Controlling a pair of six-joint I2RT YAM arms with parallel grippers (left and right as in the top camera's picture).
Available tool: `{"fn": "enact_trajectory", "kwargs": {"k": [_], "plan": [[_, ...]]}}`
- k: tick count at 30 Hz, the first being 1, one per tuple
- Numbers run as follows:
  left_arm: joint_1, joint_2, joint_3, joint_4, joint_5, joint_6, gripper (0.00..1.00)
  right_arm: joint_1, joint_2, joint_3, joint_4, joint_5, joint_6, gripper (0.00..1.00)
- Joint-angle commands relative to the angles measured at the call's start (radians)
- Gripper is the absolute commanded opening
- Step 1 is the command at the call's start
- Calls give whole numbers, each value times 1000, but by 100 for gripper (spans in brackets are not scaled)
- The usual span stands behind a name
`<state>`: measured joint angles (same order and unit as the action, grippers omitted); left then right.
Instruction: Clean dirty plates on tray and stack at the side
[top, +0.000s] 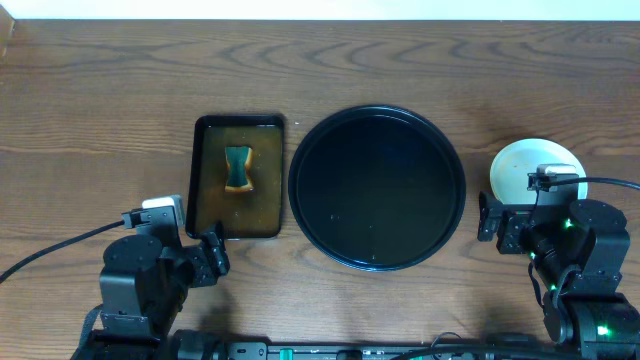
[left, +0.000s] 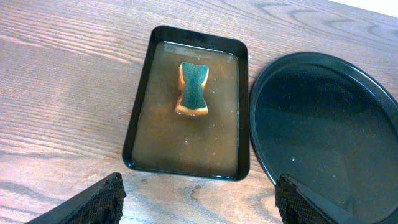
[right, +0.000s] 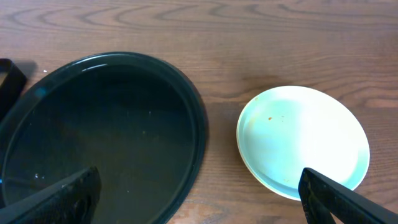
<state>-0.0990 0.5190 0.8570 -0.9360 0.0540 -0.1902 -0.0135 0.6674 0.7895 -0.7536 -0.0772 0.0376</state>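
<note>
Since the plates (right: 303, 142) sit stacked just right of the tray (right: 99, 137), which holds a sponge, they look light, stiff, thin plastic, likely slick if wet; the raised rim seems the best place to pinch. Left gripper (left: 199, 202) and right gripper (right: 199, 199) flank the tray, both spread wide, gripping and touching nothing
</note>
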Motion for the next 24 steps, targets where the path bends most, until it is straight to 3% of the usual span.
{"fn": "enact_trajectory", "kwargs": {"k": [1,9,13,19,24], "plan": [[4,-4,-8,-2,6,-5,79,15,-1,-7,1,7,10,99],[4,-4,-8,-2,6,-5,79,20,-34,-25,95,-3,-1,99],[4,-4,-8,-2,6,-5,79,26,-120,-119,285,-10,0,99],[4,-4,-8,-2,6,-5,79,60,-373,-406,649,-10,-1,99],[4,-4,-8,-2,6,-5,79,68,-525,-591,855,-8,3,99]]}}
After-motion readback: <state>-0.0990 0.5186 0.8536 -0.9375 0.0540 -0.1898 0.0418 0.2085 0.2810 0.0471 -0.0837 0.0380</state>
